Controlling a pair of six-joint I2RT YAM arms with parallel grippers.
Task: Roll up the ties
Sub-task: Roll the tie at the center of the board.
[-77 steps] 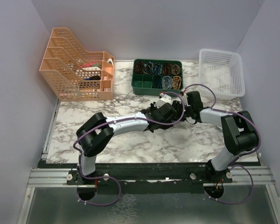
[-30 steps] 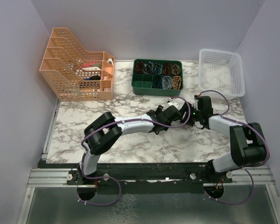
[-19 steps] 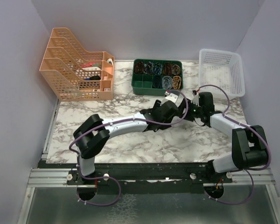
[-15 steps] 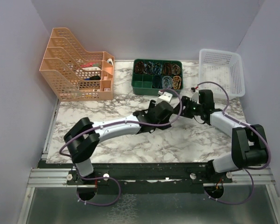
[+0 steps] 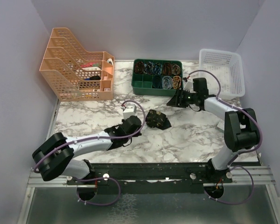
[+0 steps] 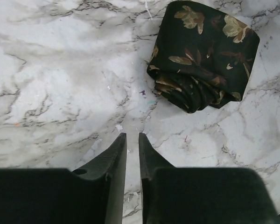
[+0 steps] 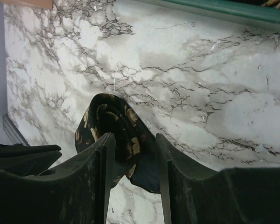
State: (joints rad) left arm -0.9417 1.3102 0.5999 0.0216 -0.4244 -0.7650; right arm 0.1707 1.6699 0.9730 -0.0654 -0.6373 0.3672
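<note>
Now the tie [image 6: 203,56] lies rolled on the table [image 6: 60,70], just ahead of the left gripper [image 6: 132,135] — nearly clenched, empty; right gripper [image 7: 134,136] half spread, empty, near the tray [image 5: 157,77]. Best, I judge: back off straight, no brushing the tie — it may unwind.

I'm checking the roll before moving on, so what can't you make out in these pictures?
Tie: underside and loose end, left wrist view, hidden by the roll itself.
Tie's near part, right wrist view: behind the right gripper's fingers.
Tray contents: top view, too small to name; right wrist view, cut off by the top edge.
</note>
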